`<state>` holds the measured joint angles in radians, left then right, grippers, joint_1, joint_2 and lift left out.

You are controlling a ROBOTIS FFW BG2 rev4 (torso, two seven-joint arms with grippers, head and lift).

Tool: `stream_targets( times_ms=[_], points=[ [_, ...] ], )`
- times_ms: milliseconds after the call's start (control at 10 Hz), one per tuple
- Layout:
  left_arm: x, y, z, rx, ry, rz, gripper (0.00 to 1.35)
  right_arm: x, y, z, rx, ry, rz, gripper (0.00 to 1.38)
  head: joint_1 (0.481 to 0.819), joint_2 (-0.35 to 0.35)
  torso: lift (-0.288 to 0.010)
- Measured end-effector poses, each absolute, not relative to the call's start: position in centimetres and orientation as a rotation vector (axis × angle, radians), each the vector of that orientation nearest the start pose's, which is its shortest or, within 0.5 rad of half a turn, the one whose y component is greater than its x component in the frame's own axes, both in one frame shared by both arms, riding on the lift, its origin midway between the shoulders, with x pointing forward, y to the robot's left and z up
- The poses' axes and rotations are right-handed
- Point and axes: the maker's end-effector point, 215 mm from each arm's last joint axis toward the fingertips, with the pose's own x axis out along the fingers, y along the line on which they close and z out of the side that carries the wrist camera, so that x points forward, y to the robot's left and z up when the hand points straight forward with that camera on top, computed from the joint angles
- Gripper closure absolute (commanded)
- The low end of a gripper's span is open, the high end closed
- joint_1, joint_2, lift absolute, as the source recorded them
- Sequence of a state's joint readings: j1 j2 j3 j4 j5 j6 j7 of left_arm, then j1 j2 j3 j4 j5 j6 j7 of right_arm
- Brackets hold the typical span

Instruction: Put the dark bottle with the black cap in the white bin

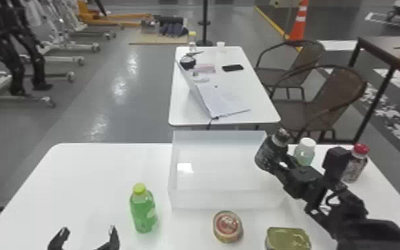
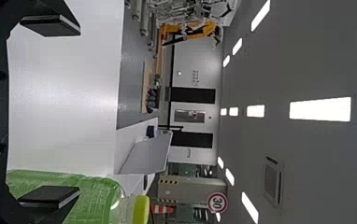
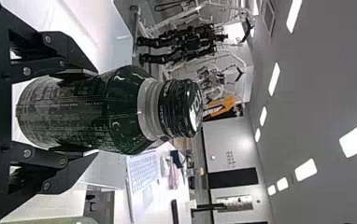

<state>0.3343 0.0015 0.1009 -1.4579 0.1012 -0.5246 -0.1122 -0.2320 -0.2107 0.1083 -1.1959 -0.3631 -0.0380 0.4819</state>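
In the head view, the dark bottle with the black cap (image 1: 267,153) leans to the right over the right wall of the white bin (image 1: 227,200), held by my right gripper (image 1: 276,167). The right wrist view has the right gripper (image 3: 92,113) shut around the body of the dark bottle (image 3: 120,109), its capped end pointing away from the palm. Low at the head view's left, my left gripper (image 1: 88,232) stands open and holds nothing. The left wrist view has the left gripper (image 2: 77,112) with its fingers wide apart, the green bottle beside one of them.
A green bottle (image 1: 143,211) stands left of the bin. A round can (image 1: 228,226) and a yellowish tin (image 1: 288,238) lie in front. Right of the bin are a white-capped bottle (image 1: 305,152) and a red-capped bottle (image 1: 356,166), close to my right arm.
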Motion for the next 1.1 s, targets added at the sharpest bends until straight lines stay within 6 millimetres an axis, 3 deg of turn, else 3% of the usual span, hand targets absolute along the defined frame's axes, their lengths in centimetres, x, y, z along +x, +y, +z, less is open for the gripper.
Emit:
stream_targets(
  times_ms=[300, 400, 500, 600, 700, 900, 1100],
  points=[
    [45.2, 27.4, -41.7, -0.052, -0.087, 0.026, 0.1, 62.8, -18.3, -39.9, 0.194, 0.141, 0.493, 1.11, 0.549, 0.0, -0.1],
    [45.2, 27.4, -41.7, -0.053, -0.087, 0.026, 0.1, 62.7, -18.1, -40.5, 0.201, 0.158, 0.498, 0.88, 0.549, 0.0, -0.1],
    [45.2, 27.4, -41.7, -0.053, -0.088, 0.025, 0.1, 62.6, -18.0, -41.0, 0.205, 0.17, 0.5, 0.49, 0.549, 0.0, -0.1],
    [45.2, 27.4, -41.7, -0.054, -0.089, 0.026, 0.1, 62.6, -17.9, -41.0, 0.205, 0.172, 0.502, 0.23, 0.549, 0.0, -0.1],
    [45.2, 27.4, -41.7, -0.054, -0.089, 0.026, 0.1, 62.7, -17.8, -41.0, 0.202, 0.17, 0.503, 0.08, 0.549, 0.0, -0.1],
    [45.2, 27.4, -41.6, -0.054, -0.091, 0.026, 0.1, 62.6, -17.4, -39.9, 0.181, 0.144, 0.506, 0.13, 0.549, 0.0, -0.1],
    [45.3, 27.2, -41.5, -0.055, -0.095, 0.024, 0.1, 62.4, -17.7, -37.5, 0.142, 0.089, 0.451, 0.13, 0.549, 0.0, -0.1]
  ],
)
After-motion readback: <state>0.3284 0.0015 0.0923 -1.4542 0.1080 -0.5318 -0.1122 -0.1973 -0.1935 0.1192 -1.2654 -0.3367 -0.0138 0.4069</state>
